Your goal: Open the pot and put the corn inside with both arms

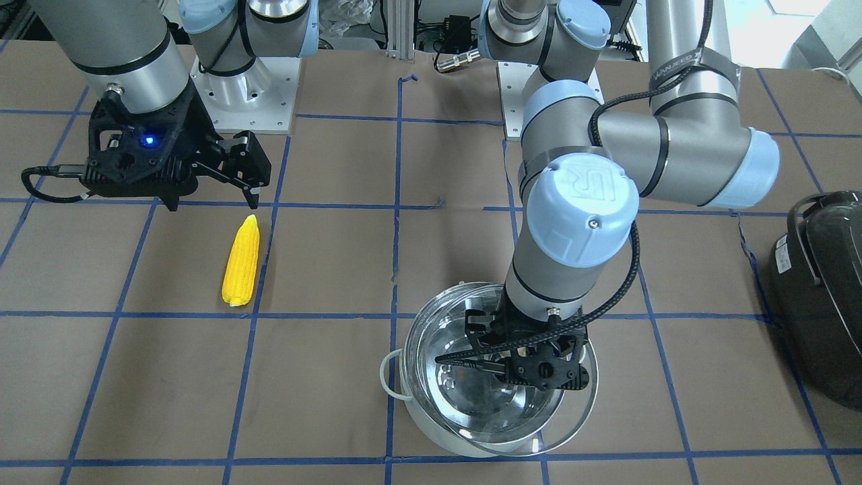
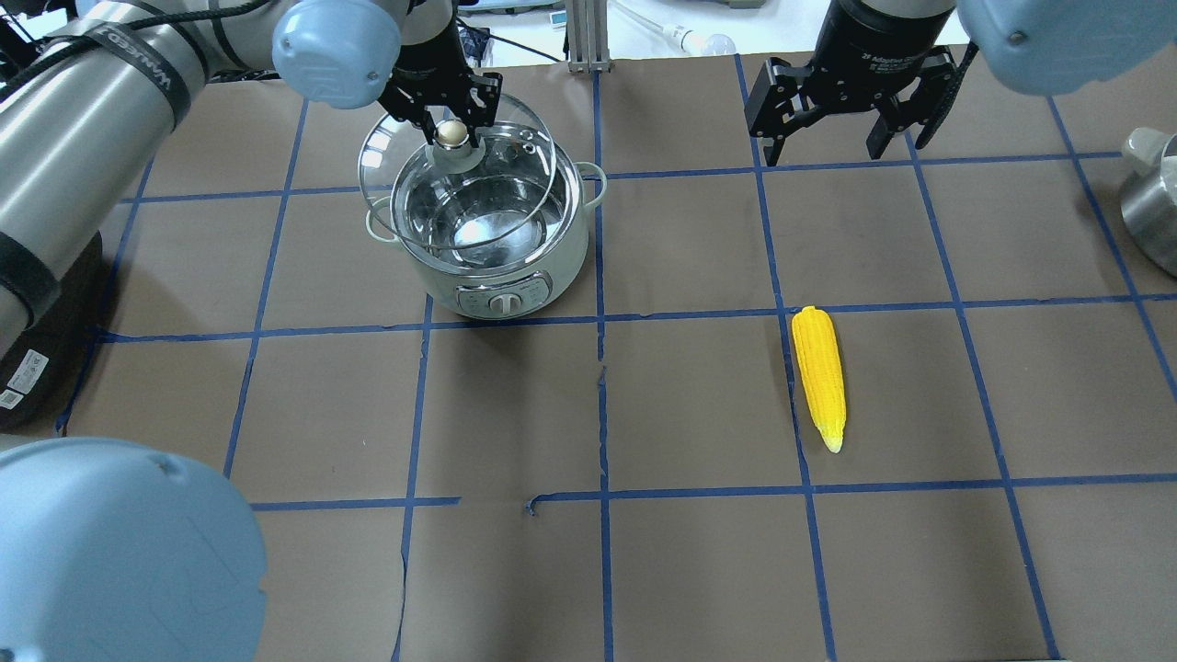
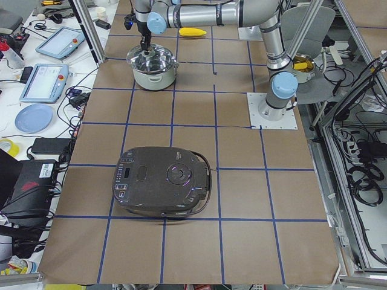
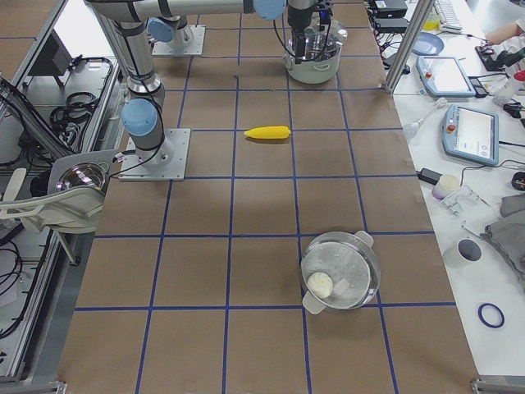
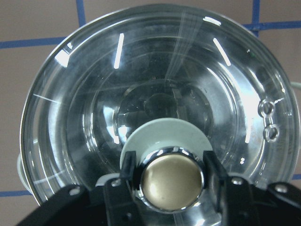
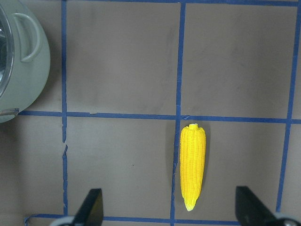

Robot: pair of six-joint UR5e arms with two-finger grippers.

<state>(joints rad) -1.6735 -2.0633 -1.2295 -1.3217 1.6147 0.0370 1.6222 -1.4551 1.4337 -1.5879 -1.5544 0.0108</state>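
Note:
The mint-green steel pot stands at the table's far left; it also shows in the front view and at the right wrist view's left edge. My left gripper is shut on the metal knob of the glass lid. The lid is raised and tilted, shifted off the pot's rim. The pot's inside looks empty. The yellow corn lies flat on the table to the right, pointed end toward the robot. My right gripper is open and empty, beyond the corn.
A dark grey-black cooker sits at the table's left end. A second pot, without a lid, stands at the right end. A metal vessel is at the overhead view's right edge. Blue tape lines cross the brown table cover.

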